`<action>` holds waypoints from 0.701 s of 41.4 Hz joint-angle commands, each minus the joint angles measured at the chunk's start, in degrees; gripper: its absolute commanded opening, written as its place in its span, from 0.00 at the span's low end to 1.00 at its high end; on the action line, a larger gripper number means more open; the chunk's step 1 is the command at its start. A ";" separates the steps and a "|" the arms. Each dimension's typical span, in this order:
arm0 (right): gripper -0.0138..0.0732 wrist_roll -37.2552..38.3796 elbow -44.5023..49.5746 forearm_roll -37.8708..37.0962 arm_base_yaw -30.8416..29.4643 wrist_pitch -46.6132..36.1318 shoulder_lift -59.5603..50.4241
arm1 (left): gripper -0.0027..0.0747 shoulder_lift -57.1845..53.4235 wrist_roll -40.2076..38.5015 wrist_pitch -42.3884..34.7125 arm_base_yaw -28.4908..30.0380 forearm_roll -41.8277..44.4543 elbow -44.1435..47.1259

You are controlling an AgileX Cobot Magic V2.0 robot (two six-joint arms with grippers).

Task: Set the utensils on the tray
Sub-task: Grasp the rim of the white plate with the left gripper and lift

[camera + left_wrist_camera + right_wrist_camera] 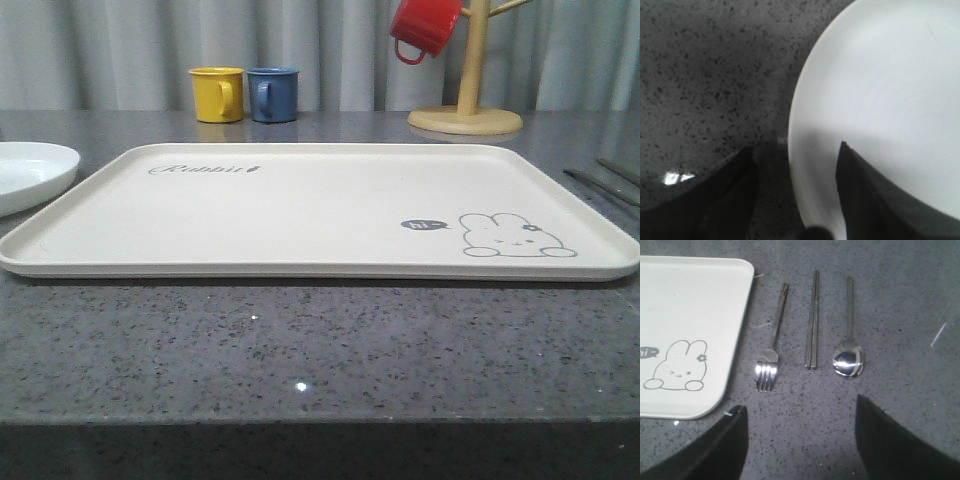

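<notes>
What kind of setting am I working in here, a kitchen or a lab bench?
Likely a staged kitchen or dining counter: a speckled grey stone countertop, mugs beside a wooden mug tree, and cutlery laid next to a tray. A curtain backdrop suggests a mock-up.

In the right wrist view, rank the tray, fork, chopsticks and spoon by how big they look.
1. Tray, by far the largest, though cut off by the frame.
2. Fork, the longest utensil.
3. Chopsticks and spoon: too alike in length to rank.
</notes>
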 commanded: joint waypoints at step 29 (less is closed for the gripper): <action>0.72 -0.17 -2.01 0.00 -0.41 -3.64 0.80 | 0.01 -5.50 3.99 8.24 -0.17 -7.77 -10.09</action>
